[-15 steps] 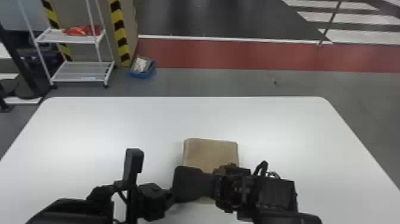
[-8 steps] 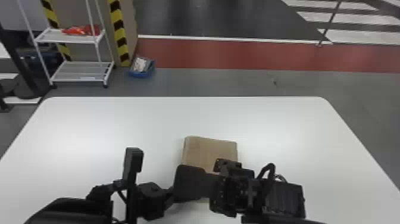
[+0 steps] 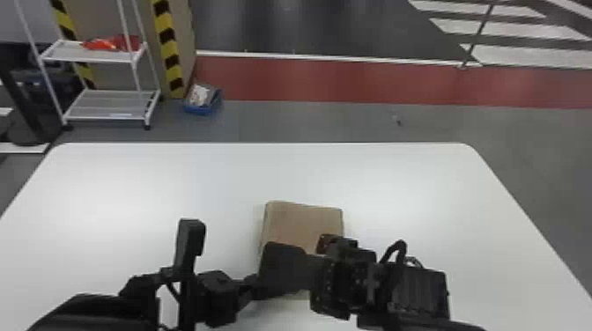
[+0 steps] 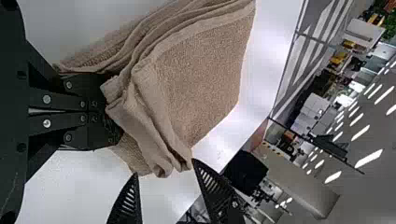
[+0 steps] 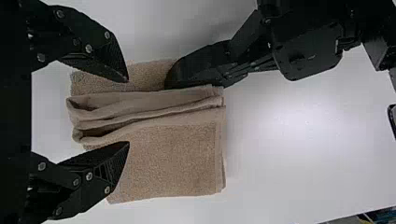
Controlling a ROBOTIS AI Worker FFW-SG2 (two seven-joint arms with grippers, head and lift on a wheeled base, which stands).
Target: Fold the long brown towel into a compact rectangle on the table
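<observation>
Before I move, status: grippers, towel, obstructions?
Left gripper shut on brown towel. Right gripper open over its folds. Towel folded in layers. Possible obstruction: left gripper, near right.

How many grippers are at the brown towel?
2: the left gripper, closed on the brown towel at its layered folds, and the right gripper, open, with a finger to either side of them.

The brown towel (image 3: 304,224) is lying still on the table, while the right gripper (image 3: 328,243) is easing rightward and a little farther out over it.
</observation>
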